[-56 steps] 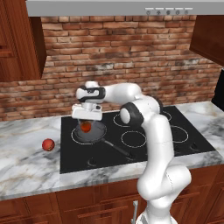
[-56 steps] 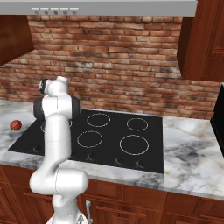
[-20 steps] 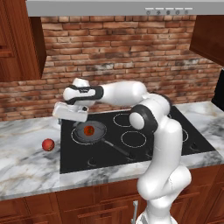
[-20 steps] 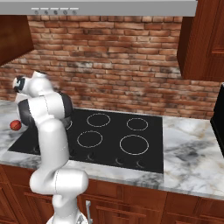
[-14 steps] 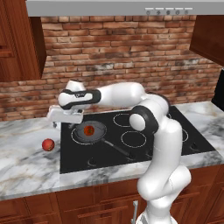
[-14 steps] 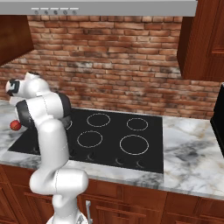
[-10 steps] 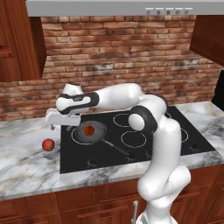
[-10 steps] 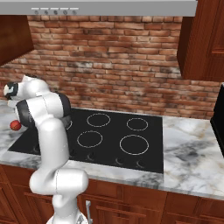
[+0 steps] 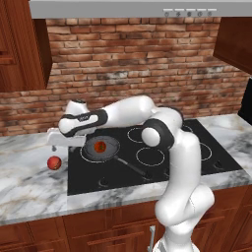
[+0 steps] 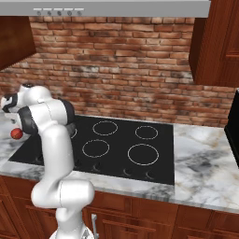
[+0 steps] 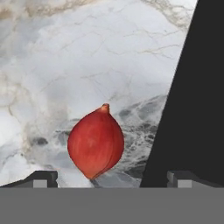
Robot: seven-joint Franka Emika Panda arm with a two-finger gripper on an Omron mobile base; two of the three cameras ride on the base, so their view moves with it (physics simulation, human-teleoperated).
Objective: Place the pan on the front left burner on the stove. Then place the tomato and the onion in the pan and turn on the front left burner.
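Onion (image 9: pixel 54 163): on marble counter (image 9: pixel 24 182), just left of stove (image 9: pixel 147 162); in hand view long axis upright, tip up.
Gripper (image 9: pixel 55 145): above onion, fingers wide apart, empty.
Pan (image 9: pixel 101 148): on front left burner, tomato (image 9: pixel 100 146) inside; handle points front-right.

Bare marble counter (image 11: pixel 87 65) all round the onion (image 11: pixel 96 142), stove (image 11: pixel 192 109) edge just beside, seemingly apart

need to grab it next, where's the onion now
The onion lies on the marble counter just left of the stove, below the open tool.
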